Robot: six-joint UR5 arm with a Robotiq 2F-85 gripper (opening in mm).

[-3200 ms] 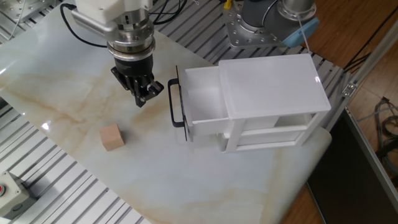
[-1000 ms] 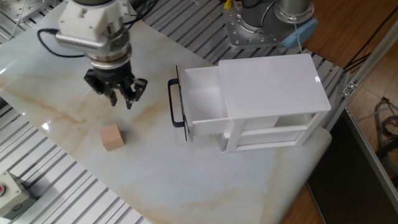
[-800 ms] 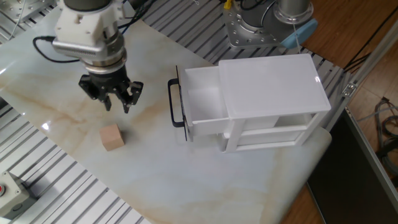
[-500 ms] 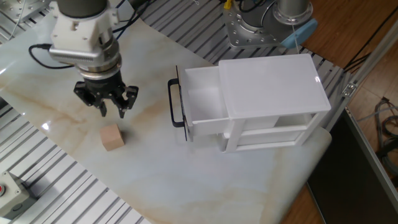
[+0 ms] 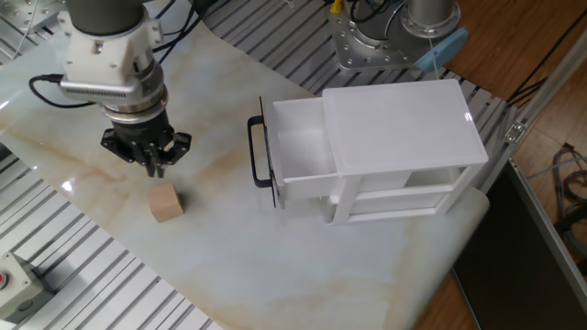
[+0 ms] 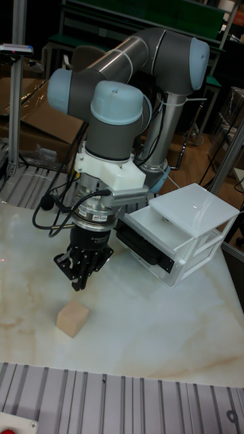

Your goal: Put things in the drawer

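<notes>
The gripper (image 5: 152, 165) hangs above the desk (image 5: 385, 275) at the left of the scene, pointing straight down. Its fingers are drawn close together at the tips and hold nothing; whether they are fully clenched cannot be told from either view.

The wooden cube (image 5: 165, 202) sits flat on the desk, untouched, just beside and below the gripper tips. In the fixed view it lies slightly to the near-right of the gripper; in the tall fixed view the cube (image 6: 72, 319) shows clear of the fingertips, with marble visible between them. The cube is equal-sided, so it has no long axis to align with; its faces stand skewed to the desk edge.

The drawer (image 5: 292, 147) of the white cabinet (image 5: 404, 119) stands pulled out, handle (image 5: 259, 151) facing left, interior showing empty. It lies well apart from the cube, to the right.

Assessment: the pick has not begun. The coming move depends on at most a small shift to centre over the cube, the jaws spread wider than it, then a descent. Risk: a descent off-centre would nudge the cube aside.
</notes>
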